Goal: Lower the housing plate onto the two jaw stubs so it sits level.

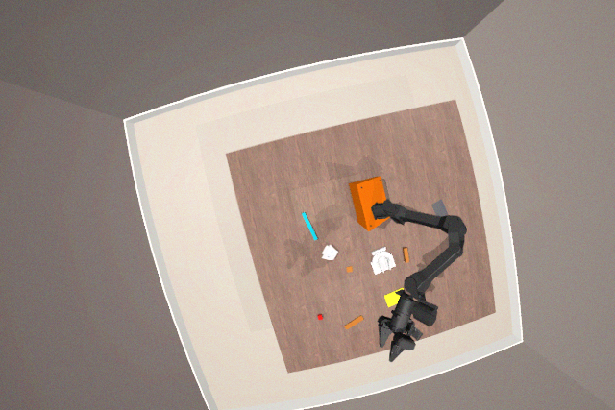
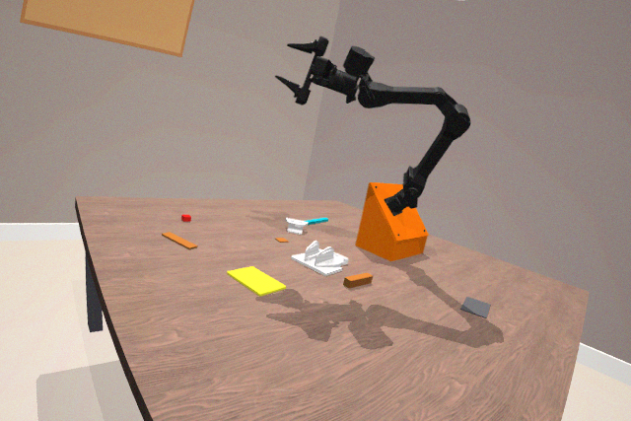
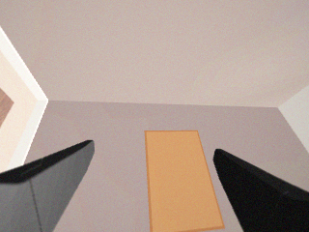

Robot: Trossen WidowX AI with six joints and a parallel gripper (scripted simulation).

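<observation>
From where I stood, the black arm rose steeply to its bent elbow, high above the worktop. Its forearm ran nearly level toward the left edge. The wrist carried on that way, tipped slightly upward, with the claw well up in the air. The two pointed fingers stood wide apart, one higher than the other, with nothing between them.
</observation>
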